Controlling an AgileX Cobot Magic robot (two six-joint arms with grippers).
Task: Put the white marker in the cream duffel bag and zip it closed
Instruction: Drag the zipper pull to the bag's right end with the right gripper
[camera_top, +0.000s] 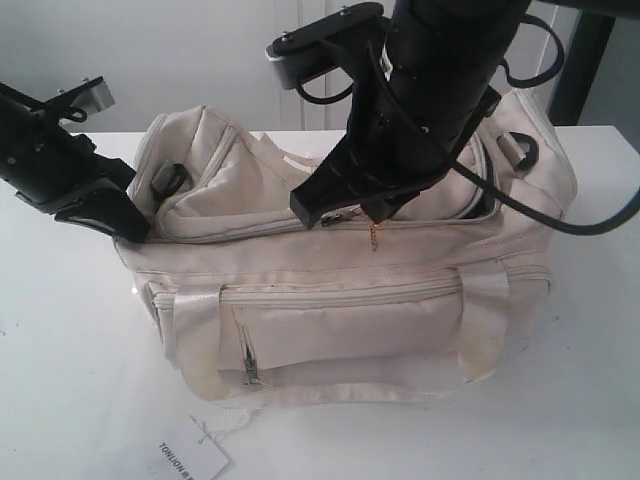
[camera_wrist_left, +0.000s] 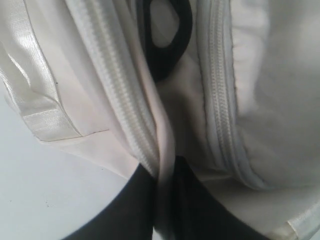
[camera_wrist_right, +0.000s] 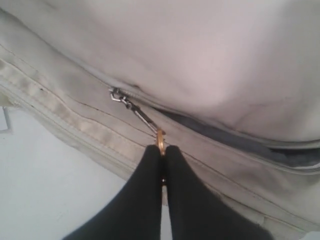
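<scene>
The cream duffel bag (camera_top: 350, 310) stands upright in the middle of the white table (camera_top: 60, 380). My left gripper (camera_top: 135, 228) is at the bag's left end, shut on a fold of cream fabric (camera_wrist_left: 165, 150) beside the zipper teeth (camera_wrist_left: 117, 100). My right gripper (camera_top: 368, 212) is over the bag's top, shut on the gold keyring (camera_wrist_right: 160, 137) that hangs by a short chain from the zipper slider (camera_wrist_right: 116, 93). Beyond the slider the zipper gapes as a dark slit (camera_wrist_right: 235, 140). The white marker is out of view.
A flat white paper tag (camera_top: 190, 460) with black lettering lies at the table's front edge, tied to the bag by a thin string. A black ring (camera_wrist_left: 167, 35) sits on the bag's end near my left gripper. A dark post (camera_top: 585, 60) stands at the back right.
</scene>
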